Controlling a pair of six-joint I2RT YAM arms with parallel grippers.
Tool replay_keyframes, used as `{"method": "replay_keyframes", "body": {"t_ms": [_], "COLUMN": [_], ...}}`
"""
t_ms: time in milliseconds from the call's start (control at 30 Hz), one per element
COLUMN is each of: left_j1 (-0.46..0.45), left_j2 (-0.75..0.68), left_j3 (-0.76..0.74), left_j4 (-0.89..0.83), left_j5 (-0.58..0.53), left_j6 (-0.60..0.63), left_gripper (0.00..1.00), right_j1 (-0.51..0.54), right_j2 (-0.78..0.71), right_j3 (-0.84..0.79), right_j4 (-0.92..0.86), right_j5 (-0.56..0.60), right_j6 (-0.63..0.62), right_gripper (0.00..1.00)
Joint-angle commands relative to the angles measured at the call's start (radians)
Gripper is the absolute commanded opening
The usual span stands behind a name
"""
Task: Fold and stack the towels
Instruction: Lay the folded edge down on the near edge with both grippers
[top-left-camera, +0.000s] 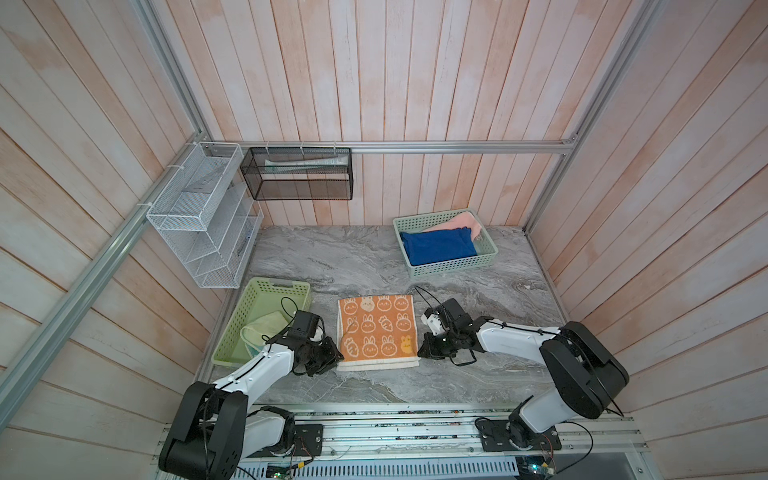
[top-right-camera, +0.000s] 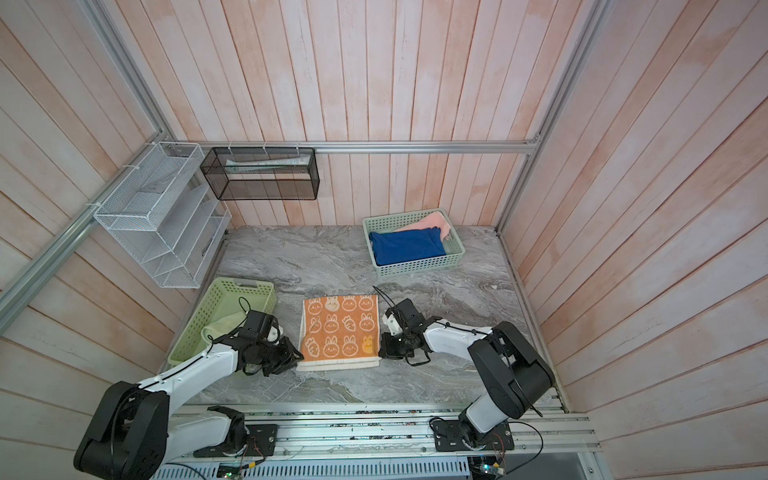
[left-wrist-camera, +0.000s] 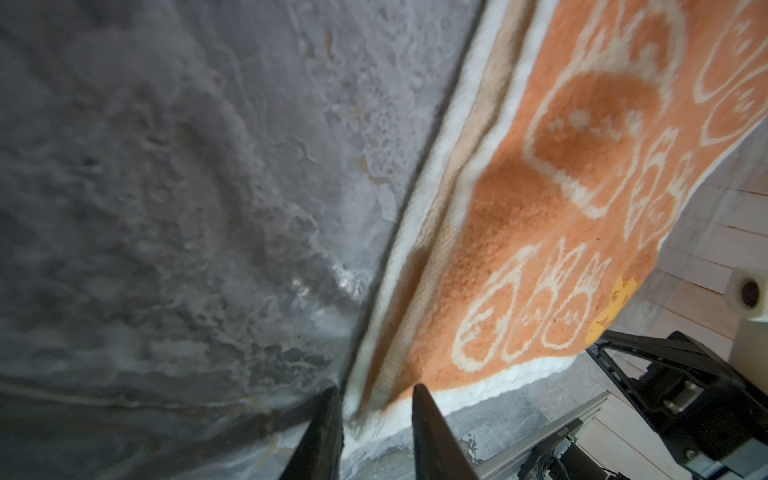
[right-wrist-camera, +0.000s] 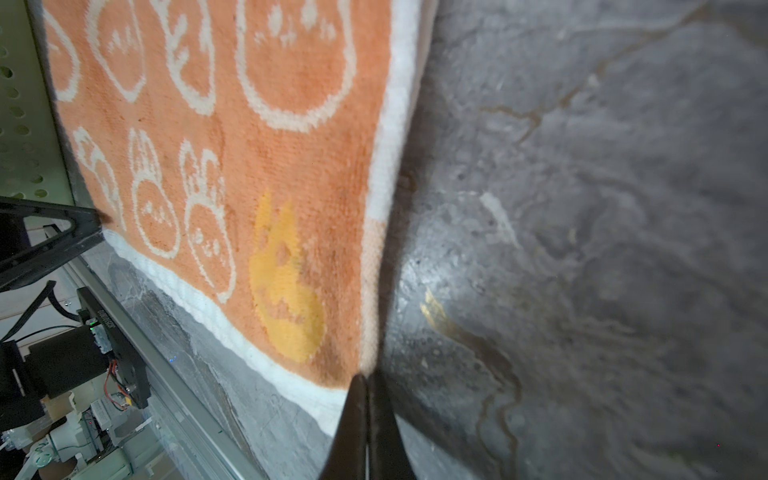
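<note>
The orange towel (top-left-camera: 376, 328) (top-right-camera: 338, 328) with cream bunnies lies flat in the middle of the table. My left gripper (top-left-camera: 338, 358) (left-wrist-camera: 376, 401) is at its near left corner, jaws apart, with the cream-bordered corner (left-wrist-camera: 374, 395) between the fingers. At the near right corner my right gripper (top-left-camera: 419, 353) (right-wrist-camera: 368, 378) is shut, its tips pinching the towel's (right-wrist-camera: 249, 187) side edge. In the back right basket (top-left-camera: 453, 270) a blue towel (top-left-camera: 440, 247) lies against a pink towel (top-left-camera: 457, 222). A pale cream-green cloth (top-left-camera: 266, 332) lies in the left basket (top-left-camera: 249, 307).
A white wire rack (top-left-camera: 199, 220) and a black mesh basket (top-left-camera: 299, 174) hang on the back-left walls. An aluminium rail (top-left-camera: 395, 419) carrying both arm bases runs along the table's front edge. Wooden walls close in both sides.
</note>
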Motion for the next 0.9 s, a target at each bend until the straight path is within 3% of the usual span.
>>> {"method": "replay_keyframes", "body": {"t_ms": [0, 100, 367, 733, 867], "left_j1": [-0.007, -0.007, -0.005, -0.026, -0.029], "left_j2": [0.006, -0.003, -0.028, 0.003, 0.015], "left_j3": [-0.015, -0.002, 0.044, -0.006, -0.005], "left_j4": [0.049, 0.027, -0.060, 0.046, 0.038], "left_j5": [0.029, 0.018, -0.027, 0.039, 0.026], "left_j6": [-0.017, -0.012, 0.016, -0.022, -0.021], "left_gripper": [0.29, 0.25, 0.30, 0.22, 0.31], "right_j1": [0.005, 0.001, -0.001, -0.001, -0.002], "right_j2": [-0.002, -0.012, -0.020, -0.015, -0.013], "right_j3": [0.029, 0.041, 0.048, 0.054, 0.060], "right_j4": [-0.040, -0.059, -0.074, -0.074, -0.078], "right_j5": [0.032, 0.042, 0.051, 0.048, 0.047], "right_j6": [-0.024, -0.030, -0.038, -0.042, -0.044], "right_gripper": [0.00, 0.00, 0.00, 0.00, 0.00]}}
